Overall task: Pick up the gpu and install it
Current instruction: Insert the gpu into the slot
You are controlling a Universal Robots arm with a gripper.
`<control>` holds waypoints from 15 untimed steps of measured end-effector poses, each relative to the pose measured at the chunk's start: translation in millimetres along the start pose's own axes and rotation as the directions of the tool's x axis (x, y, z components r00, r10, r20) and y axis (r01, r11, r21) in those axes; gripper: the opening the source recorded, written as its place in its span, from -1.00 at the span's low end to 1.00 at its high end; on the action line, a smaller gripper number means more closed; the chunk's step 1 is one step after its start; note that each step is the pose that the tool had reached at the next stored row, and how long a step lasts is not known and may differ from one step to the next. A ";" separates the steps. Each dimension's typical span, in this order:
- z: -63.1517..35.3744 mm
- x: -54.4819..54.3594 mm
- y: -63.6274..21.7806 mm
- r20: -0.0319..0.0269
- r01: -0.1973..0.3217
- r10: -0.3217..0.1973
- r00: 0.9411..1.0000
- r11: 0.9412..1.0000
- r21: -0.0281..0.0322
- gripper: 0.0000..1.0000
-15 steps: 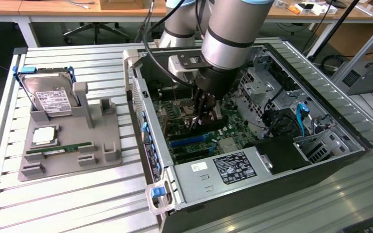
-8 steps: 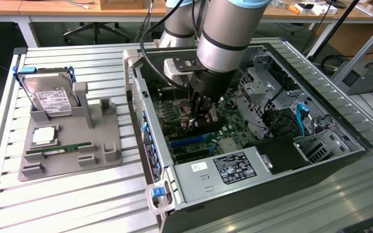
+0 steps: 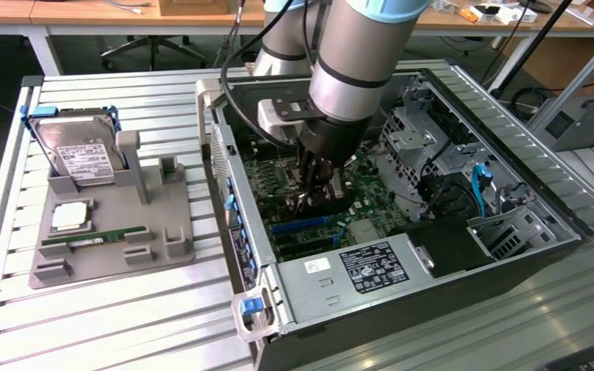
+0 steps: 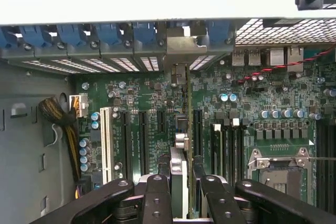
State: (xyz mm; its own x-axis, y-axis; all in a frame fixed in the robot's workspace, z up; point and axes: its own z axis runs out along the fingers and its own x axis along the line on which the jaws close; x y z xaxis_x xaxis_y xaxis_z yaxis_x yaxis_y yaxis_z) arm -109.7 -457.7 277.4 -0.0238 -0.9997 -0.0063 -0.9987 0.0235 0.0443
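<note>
The open computer case (image 3: 401,232) is taken as landmark; it lies on the slatted desk (image 3: 101,309). The pick-up is judged done: the gpu (image 4: 181,145) is held edge-on by the hand (image 4: 181,203), whose fingers are closed on the card, inside the case above the motherboard (image 4: 157,108). The card's bracket end is seen at the case's rear slot wall (image 4: 181,45). Seating is judged unfinished or unconfirmed. Outside the case, on the grey fixture (image 3: 111,224), the hard drive (image 3: 80,154) and memory stick (image 3: 96,238) are left untouched. Contact between card edge and slot is hidden by the card itself; in the exterior view the card is masked by the arm (image 3: 354,69).
</note>
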 end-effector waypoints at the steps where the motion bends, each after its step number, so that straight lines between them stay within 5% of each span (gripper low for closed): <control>1: 0.2 0.0 0.0 0.000 0.000 0.000 1.000 1.000 0.000 -0.47; 15: 4.4 0.0 1.0 0.000 0.000 0.000 1.000 1.000 0.000 -0.47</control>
State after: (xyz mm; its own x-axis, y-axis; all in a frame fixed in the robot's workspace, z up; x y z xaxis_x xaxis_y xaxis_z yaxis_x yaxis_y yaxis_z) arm -110.9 -457.7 273.0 -0.0238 -0.9997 -0.0065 -0.9987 0.0235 0.0442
